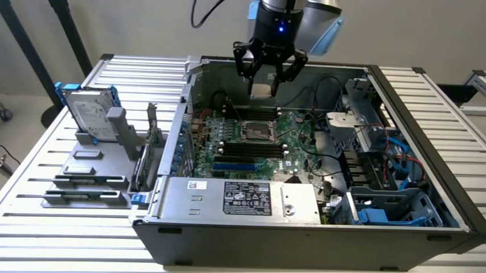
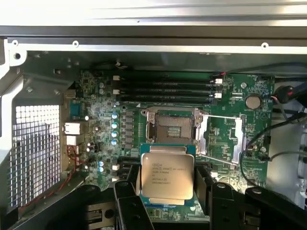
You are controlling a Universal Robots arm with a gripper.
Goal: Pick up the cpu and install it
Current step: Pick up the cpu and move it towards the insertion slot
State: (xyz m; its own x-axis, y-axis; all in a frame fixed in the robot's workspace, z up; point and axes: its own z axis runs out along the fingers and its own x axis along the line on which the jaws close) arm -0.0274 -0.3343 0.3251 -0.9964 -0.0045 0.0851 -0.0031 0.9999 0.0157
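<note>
Exterior view: gripper clamped on cpu by its edges, hanging over open computer case; socket below fingertips, well apart.

Wrist view: flat square chip, brushed silver lid, thin green rim, pinched between black fingers; open socket just ahead, wire lever raised.

Likely risks: smooth edges slipping, or skewed seating bending fine contacts.

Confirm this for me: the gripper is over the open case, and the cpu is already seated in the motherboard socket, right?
Not quite. The gripper is over the open case, but the cpu is not seated. It is clamped between the gripper's fingers above the motherboard, and the socket is bare. The wrist view shows this.
</note>
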